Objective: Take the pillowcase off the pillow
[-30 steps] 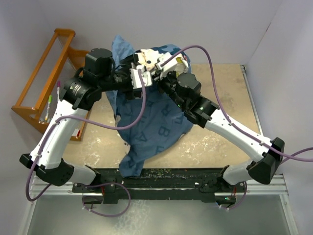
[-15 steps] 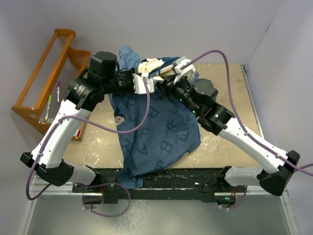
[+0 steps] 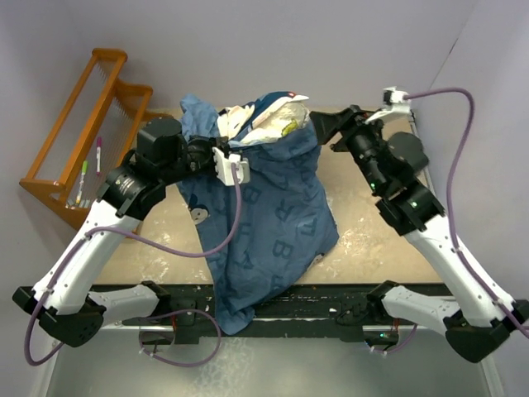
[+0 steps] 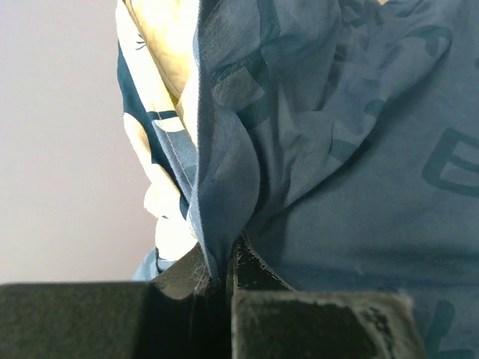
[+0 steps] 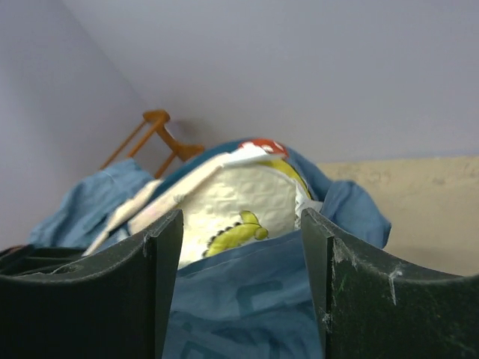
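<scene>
The slate-blue pillowcase hangs bunched from the table's back down over its front edge. The pillow pokes its cream quilted corner, with a yellow mark, out of the top opening. My left gripper is shut on a fold of the pillowcase at the opening's left edge, the cloth pinched between its jaws. My right gripper stands open just right of the pillow, holding nothing. In the right wrist view the pillow shows between the open fingers, above the pillowcase.
A wooden rack with pens stands at the far left against the wall. Beige table surface shows to the right of the cloth. Purple cables loop over both arms.
My left gripper closed on the pillowcase edge. My right gripper opened, let go at the pillow's top and swung back to the right. The cloth now hangs lower and longer.
</scene>
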You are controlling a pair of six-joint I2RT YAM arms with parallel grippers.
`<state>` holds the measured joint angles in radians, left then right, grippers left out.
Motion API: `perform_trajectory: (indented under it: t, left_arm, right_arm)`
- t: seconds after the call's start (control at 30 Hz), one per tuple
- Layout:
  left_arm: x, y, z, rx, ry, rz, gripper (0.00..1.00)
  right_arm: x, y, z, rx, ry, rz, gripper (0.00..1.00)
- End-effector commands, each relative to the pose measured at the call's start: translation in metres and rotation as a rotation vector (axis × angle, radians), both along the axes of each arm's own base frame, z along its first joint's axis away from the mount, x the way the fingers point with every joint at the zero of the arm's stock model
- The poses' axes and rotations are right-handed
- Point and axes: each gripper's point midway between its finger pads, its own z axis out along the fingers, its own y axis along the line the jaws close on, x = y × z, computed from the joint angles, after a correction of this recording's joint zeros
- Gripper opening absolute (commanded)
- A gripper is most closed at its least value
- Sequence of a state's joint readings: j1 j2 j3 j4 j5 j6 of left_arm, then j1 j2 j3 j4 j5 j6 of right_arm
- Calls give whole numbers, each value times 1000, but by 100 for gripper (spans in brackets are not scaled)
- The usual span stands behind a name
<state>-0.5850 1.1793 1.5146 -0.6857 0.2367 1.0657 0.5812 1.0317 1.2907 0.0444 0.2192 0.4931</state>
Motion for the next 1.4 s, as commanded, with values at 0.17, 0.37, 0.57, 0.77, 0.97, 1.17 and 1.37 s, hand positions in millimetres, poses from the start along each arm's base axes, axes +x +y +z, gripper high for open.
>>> perform_trajectory:
  t: [0.17,0.37,0.57,0.77,0.97,1.17,1.37]
  left_arm:
    - [-15,0,76,-19,-396,-80,0]
    - [-24,2,72,39,-474,-123,0]
    - [-27,0,78,39,-512,-143,0]
    - [-29,1,81,46,-529,-144,0]
    - [-29,3,84,40,-530,-137,0]
    - [-29,3,84,34,-513,-134,0]
    - [-29,2,83,34,-512,-138,0]
  right_arm:
    - [20,68,-15,-92,-58,282,76]
    - [26,44,-12,-241,-132,335,80]
    - [31,47,-18,-331,-176,474,87]
    - [20,69,-19,-375,-259,677,87]
    - [19,71,-28,-412,-252,708,79]
    - [28,29,-16,-450,-289,390,78]
    - [-5,28,-9,-379,-267,451,77]
